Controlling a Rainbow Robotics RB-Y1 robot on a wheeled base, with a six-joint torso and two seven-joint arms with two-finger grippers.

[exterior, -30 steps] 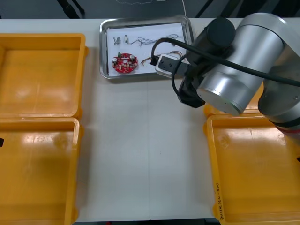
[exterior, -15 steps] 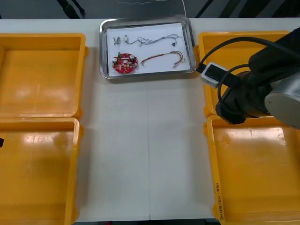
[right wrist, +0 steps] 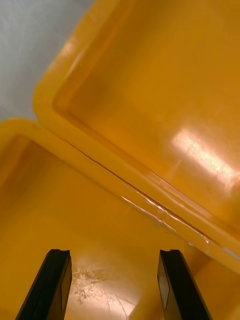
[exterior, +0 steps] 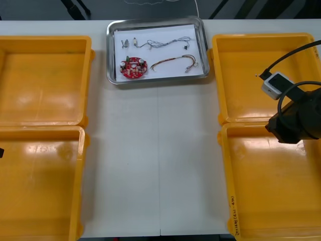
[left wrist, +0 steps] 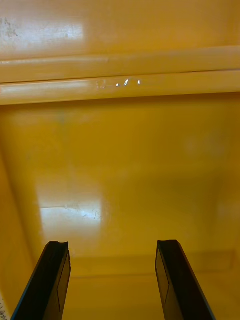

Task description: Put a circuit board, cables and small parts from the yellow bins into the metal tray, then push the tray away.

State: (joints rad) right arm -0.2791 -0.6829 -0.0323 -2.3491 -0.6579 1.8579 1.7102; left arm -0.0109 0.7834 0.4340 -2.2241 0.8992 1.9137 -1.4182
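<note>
**A:** Where has the right arm [exterior: 297,122] got to?

**B:** It is back at the right edge of the table [exterior: 160,165], over the seam between the far right yellow bin [exterior: 246,75] and the near right yellow bin [exterior: 261,191]. A second ago it hung over the near right corner of the metal tray [exterior: 109,55] and hid part of the contents. Half a second ago it was crossing the far bin's inner rim.

**A:** And the right gripper [right wrist: 114,252]?

**B:** Its jaws are wide apart with nothing between them. In its wrist view the fingers stand above one bin's bare floor, and the two bins' meeting rims lie beyond the tips.

**A:** Has the tray shifted?

**B:** No, it sits where it was, at the table's far edge between the two far bins, and it is white inside. The round red circuit board [exterior: 133,68] lies at its near left. The red and yellow cable [exterior: 175,62] beside the board is now uncovered. A thin twisted cable [exterior: 163,43] runs along the far side, probably the blue and white one, though its colours are hard to make out. Two small metal parts [exterior: 125,43] lie in the far left corner. None of these has moved.

**A:** And the left gripper [left wrist: 112,244]?

**B:** It is parked over a bin floor, with its jaws apart and empty.
</note>
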